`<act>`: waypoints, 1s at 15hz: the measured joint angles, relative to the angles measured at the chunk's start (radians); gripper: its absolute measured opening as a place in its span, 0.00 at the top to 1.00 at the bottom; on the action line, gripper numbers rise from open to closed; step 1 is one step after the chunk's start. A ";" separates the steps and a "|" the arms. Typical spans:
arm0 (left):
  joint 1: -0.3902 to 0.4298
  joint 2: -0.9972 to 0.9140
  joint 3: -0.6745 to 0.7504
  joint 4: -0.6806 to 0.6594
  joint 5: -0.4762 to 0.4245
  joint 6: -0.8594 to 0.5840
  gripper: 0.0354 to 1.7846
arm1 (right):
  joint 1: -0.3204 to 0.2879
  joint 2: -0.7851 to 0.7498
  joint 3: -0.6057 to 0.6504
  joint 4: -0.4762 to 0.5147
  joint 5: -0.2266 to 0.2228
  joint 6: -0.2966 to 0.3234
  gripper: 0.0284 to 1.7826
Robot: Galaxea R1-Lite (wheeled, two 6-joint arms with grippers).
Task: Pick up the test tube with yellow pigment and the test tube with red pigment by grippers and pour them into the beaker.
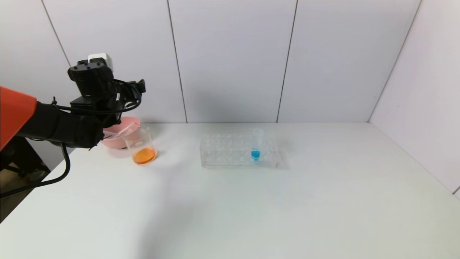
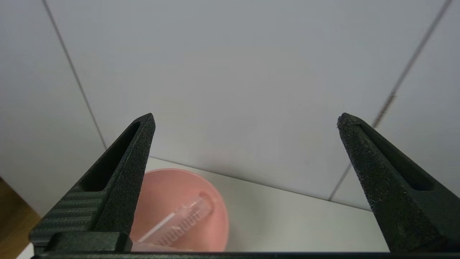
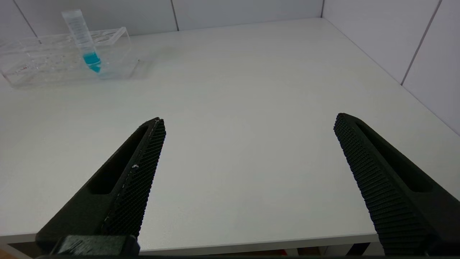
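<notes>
Apparently the pouring is behind me, judging by how things lie. Starting at the far left, my left gripper (image 2: 244, 122) hangs above the pink bowl (image 1: 131, 138), its fingers (image 2: 133, 169) spread wide with nothing between them. In the bowl, through the left wrist camera, I see an empty clear tube (image 2: 183, 219) lying on its side; a second one may lie beside it, low at the edge of that view, but I cannot tell which tube held which colour. Just to the right of the bowl and touching or nearly touching it stands the beaker (image 1: 141, 145), upright, with a layer of orange liquid in its bottom. I take that orange as the yellow and red mixed, so both pours look done.

Further right, near the middle of the surface (image 1: 323, 201), sits the clear rack (image 1: 238, 150). Only the blue tube (image 1: 256, 144) stands in it, upright toward its right end; no yellow or red tube is left there, which fits my reading.

My right gripper (image 3: 248, 124) shows only in its own camera: it hovers at the near right edge of the surface, well apart from the rack, fingers (image 3: 140, 172) spread and holding nothing.

What remains, I judge, is only to draw the left arm back from the bowl.
</notes>
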 joint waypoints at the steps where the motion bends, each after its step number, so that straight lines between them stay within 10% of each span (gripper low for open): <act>1: -0.024 -0.021 0.024 -0.003 -0.005 0.000 0.01 | 0.000 0.000 0.000 0.000 0.000 0.000 0.04; 15: -0.089 -0.790 0.631 0.077 -0.114 0.331 0.01 | 0.000 0.000 0.000 0.000 0.000 0.000 0.04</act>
